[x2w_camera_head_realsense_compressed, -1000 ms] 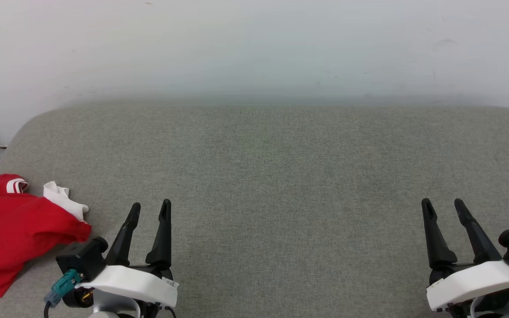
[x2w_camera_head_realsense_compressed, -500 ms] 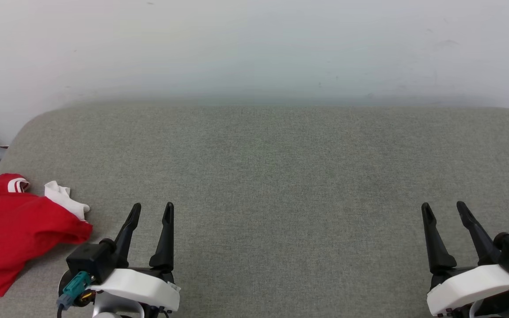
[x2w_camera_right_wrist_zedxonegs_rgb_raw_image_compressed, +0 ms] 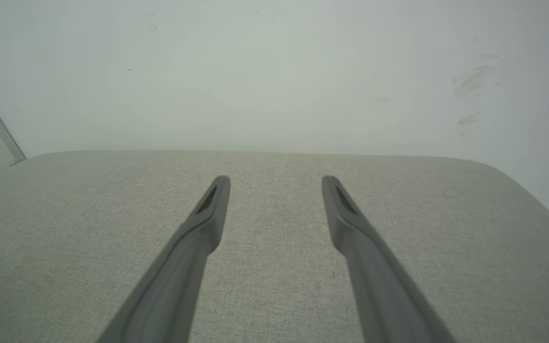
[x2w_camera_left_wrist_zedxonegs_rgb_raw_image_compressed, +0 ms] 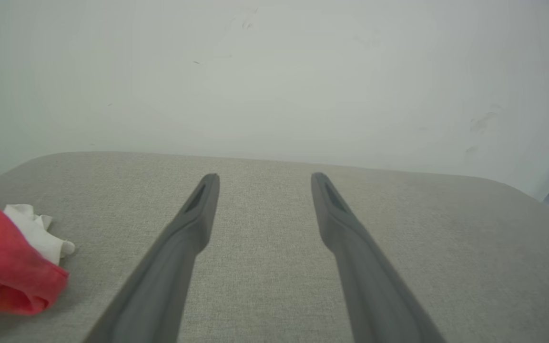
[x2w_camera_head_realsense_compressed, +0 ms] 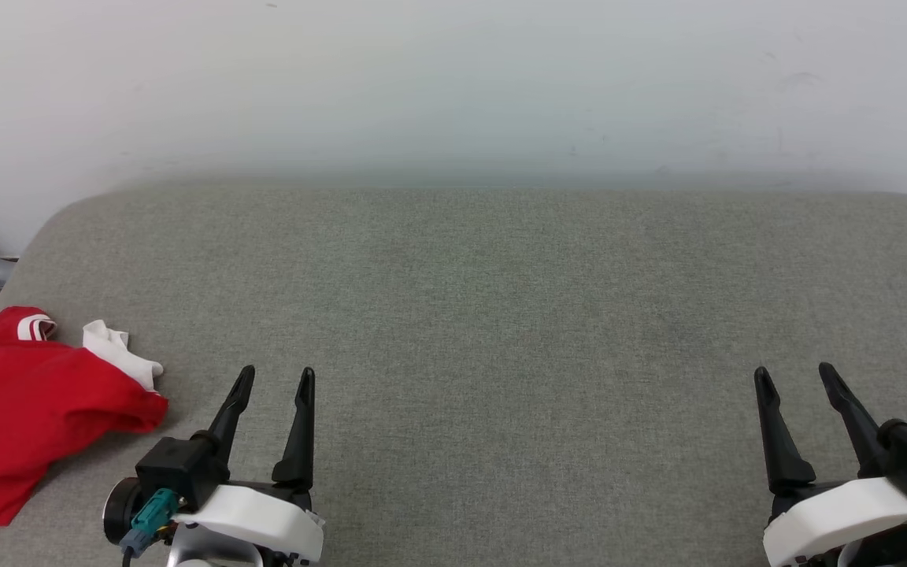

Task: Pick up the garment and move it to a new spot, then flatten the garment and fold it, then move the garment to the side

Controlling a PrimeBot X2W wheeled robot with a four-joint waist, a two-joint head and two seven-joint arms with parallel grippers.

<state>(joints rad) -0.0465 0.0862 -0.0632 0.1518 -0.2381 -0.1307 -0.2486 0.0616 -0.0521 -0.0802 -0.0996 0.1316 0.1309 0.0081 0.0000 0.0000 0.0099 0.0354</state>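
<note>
Garment (x2w_camera_head_realsense_compressed: 20, 409): a crumpled red heap at the near left corner of the grey fabric surface (x2w_camera_head_realsense_compressed: 501, 299), partly cut off by the left edge of the head view. A white sleeve (x2w_camera_head_realsense_compressed: 119, 354) pokes out on its far right side. A red-and-white striped trim (x2w_camera_head_realsense_compressed: 32, 327) shows at its far end.

Left gripper (x2w_camera_head_realsense_compressed: 277, 371): we note the fingers spread, with nothing between them, pointing toward the wall (x2w_camera_head_realsense_compressed: 453, 79). The garment lies to its left, near but apart. A strip of bare grey fabric separates the heap's right edge from the gripper body. In the left wrist view the red cloth sits at the lower left, outside the outer finger (x2w_camera_left_wrist_zedxonegs_rgb_raw_image_compressed: 193, 214) and not touching it. The white sleeve lies just beyond the red fold.

Right gripper (x2w_camera_head_realsense_compressed: 793, 369): fingers likewise spread and empty, at the near right of the surface. It is well apart from the garment, with the broad bare middle of the surface between them.

Both grippers' fingertips hang above the surface.
</note>
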